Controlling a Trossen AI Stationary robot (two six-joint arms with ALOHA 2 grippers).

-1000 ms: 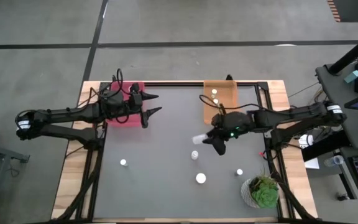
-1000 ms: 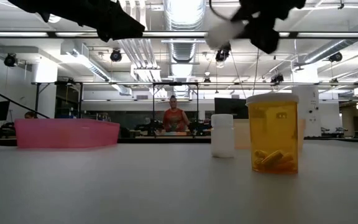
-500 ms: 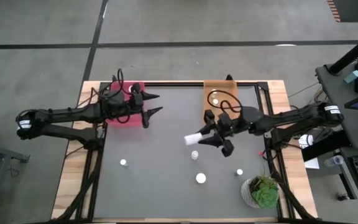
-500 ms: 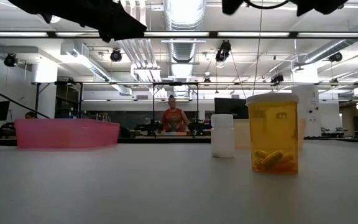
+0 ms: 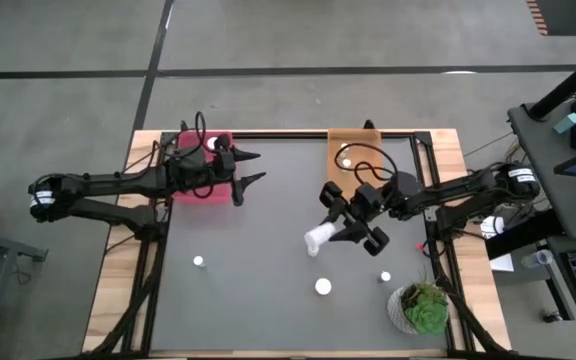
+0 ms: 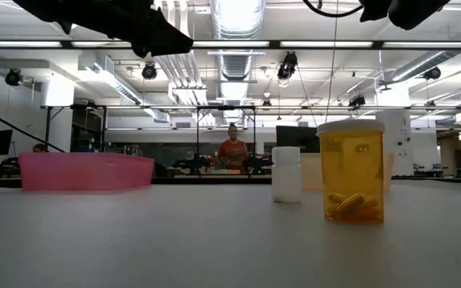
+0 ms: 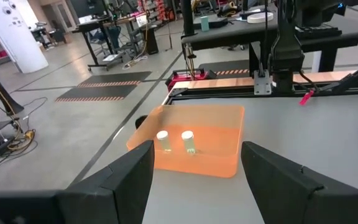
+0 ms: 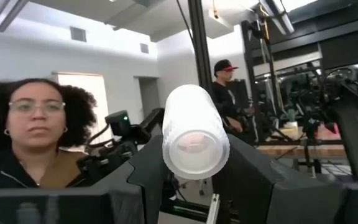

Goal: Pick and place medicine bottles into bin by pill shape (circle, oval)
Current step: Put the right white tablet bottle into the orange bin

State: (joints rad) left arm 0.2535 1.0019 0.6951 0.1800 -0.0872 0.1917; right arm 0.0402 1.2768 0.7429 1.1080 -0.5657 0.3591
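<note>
My right gripper [image 5: 333,232] is shut on a white medicine bottle [image 5: 317,239] above the table's middle; in its wrist view the bottle [image 8: 194,134] shows end-on between the dark fingers. More bottles stand upright on the table: small white ones [image 5: 199,262], [image 5: 323,287], [image 5: 385,277]. The low view shows a white one [image 6: 286,174] and an orange one with a white cap [image 6: 350,172]. Two bottles [image 7: 174,140] stand in the orange bin [image 5: 353,158]. My left gripper [image 5: 251,168] hangs open beside the pink bin [image 5: 200,182] with nothing between its fingers. My right gripper pinches the bottle's round sides [image 8: 170,144] between its two fingers [image 8: 146,171]. The bottle lies along the fingers, one round end [image 8: 196,147] facing the wrist camera. The fingers slant upward toward the table's left. The bottle is lifted clear of the table.
A green plant in a white pot [image 5: 423,308] stands at the near right corner. The pink bin [image 6: 86,170] sits far left, the orange bin [image 7: 194,146] far right of middle. A person [image 8: 39,134] and another [image 8: 224,87] are beyond the table.
My right gripper has tipped from pointing down to slanting upward and has rolled, rising out of the top of the low view. The bottle has stayed in its fingers, turned with them, and ended a little nearer the table's near edge.
</note>
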